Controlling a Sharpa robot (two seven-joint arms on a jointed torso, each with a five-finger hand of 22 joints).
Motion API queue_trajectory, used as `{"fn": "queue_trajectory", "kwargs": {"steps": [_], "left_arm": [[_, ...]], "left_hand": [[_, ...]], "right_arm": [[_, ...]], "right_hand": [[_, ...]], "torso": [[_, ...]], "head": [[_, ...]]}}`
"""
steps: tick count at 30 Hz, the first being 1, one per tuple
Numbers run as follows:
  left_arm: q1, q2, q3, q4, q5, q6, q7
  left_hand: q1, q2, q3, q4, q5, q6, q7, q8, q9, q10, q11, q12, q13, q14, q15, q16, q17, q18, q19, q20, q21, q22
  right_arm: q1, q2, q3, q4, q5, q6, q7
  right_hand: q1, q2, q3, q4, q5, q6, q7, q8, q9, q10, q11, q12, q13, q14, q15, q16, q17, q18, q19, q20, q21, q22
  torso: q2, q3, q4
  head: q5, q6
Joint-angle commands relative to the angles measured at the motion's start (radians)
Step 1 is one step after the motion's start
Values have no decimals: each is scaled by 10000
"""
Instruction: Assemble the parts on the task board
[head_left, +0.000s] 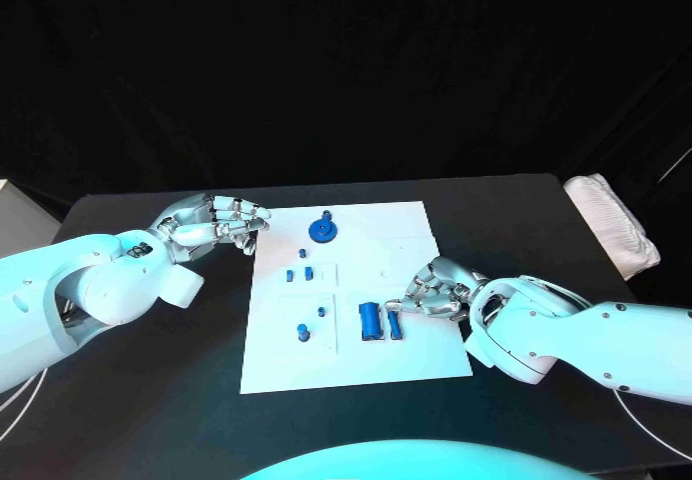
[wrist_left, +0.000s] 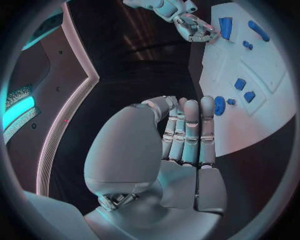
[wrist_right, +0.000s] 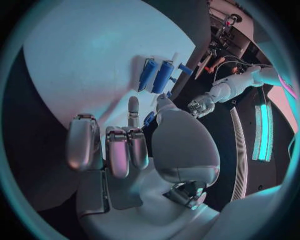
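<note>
Board (head_left: 411, 370): white plate between both hands.
Left hand (head_left: 216, 222): fingers curled, holding nothing, beside the gear (head_left: 325, 231).
Right hand (head_left: 437, 288): curled, holding nothing, beside 2 cylinders (head_left: 381, 320).
Progress: parts lie apart; stage undecidable.

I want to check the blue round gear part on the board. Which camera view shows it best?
The head view: the gear part lies unobstructed at the far end of the task board. In the left wrist view it is half hidden behind the left hand's fingers. I cannot find it in the right wrist view.
</note>
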Motion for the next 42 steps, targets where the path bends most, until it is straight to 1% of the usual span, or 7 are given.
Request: {"fn": "queue_trajectory", "kwargs": {"steps": [1, 6, 9, 11, 29, 35, 42], "left_arm": [[2, 11, 3, 16, -23, 148, 2], [2, 7, 1, 13, -23, 152, -9], [1, 4, -1, 10, -23, 153, -12], [1, 3, -2, 7, -23, 154, -13], [1, -19, -13, -17, -30, 150, -36], [1, -19, -15, -17, -32, 153, -38], [1, -15, -16, -14, -32, 150, -42]], "left_hand": [[-5, 89, 65, -10, 34, -26, 12, 0, 14, -96, -7, 36, -13, 21, 26, -36, 12, 68, 2, 4, 63, 16], [-5, 89, 65, -10, 34, -26, 12, 0, 14, -96, -7, 36, -13, 21, 26, -36, 12, 68, 2, 4, 63, 16], [-10, 91, 67, -14, 35, -38, 18, -6, 14, -100, -5, 38, -14, 23, 28, -38, 14, 68, 2, 4, 65, 18], [-10, 91, 67, -14, 35, -38, 18, -6, 14, -100, -5, 38, -14, 23, 28, -38, 14, 68, 2, 4, 65, 18], [-10, 91, 67, -14, 35, -38, 18, -6, 14, -100, -5, 38, -14, 23, 28, -38, 14, 68, 2, 4, 65, 18], [-10, 91, 67, -14, 35, -38, 18, -6, 14, -100, -5, 38, -14, 23, 28, -38, 14, 68, 2, 4, 65, 18], [-10, 91, 67, -14, 35, -38, 18, -6, 14, -100, -5, 38, -14, 23, 28, -38, 14, 68, 2, 4, 65, 18]], "right_arm": [[-11, -84, 0, 145, -92, 446, 68], [-42, -252, -2, 361, -257, 1120, -78], [-74, -355, -3, 504, -300, 1322, -120], [-94, -402, -4, 580, -314, 1380, -127], [-148, -543, -4, 730, -337, 1426, -123], [-149, -520, -4, 644, -402, 1483, -172], [-149, -438, -4, 560, -380, 1152, -197]], "right_hand": [[157, 94, -163, -26, 68, -77, 10, 48, 13, 1044, -73, 61, 2635, 1043, -25, 43, 2634, -125, 385, -29, -44, 1488], [1083, 151, -486, -76, 80, -118, 10, 71, 6, 1044, -74, 61, 2635, 1043, -27, 43, 2634, -124, 387, -31, -73, 1505], [1402, 143, -558, -87, 87, -124, 13, 67, -8, 1044, -72, 61, 2635, 1043, -26, 43, 2634, -127, 392, -30, -65, 1517], [1408, 143, -560, -86, 87, -123, 13, 67, -8, 1044, -73, 61, 2635, 1043, -26, 43, 2634, -127, 392, -30, -66, 1517], [1380, 205, -611, -15, 85, -104, 19, 71, -14, 1044, -68, 61, 2635, 1043, -24, 43, 2634, -133, 401, -29, -33, 1532], [2035, 297, -457, -91, 113, -107, -1, 30, -68, 1044, -85, 61, 2635, 1043, -35, 43, 2634, -132, 406, -35, -47, 1548], [1985, 517, -388, -10, 101, -74, 6, 14, -98, 1044, -81, 61, 2635, 1043, -33, 43, 2634, -140, 419, -37, -9, 1569]], "torso": [[-1, 2, 1], [-6, 0, -2], [-2, -1, -6], [-1, 2, -7], [4, 2, 4], [1, -1, -1], [10, 2, 9]], "head": [[6, 3], [-13, -19], [-13, -19], [-17, -16], [-28, -34], [-35, -43], [-46, -23]]}}
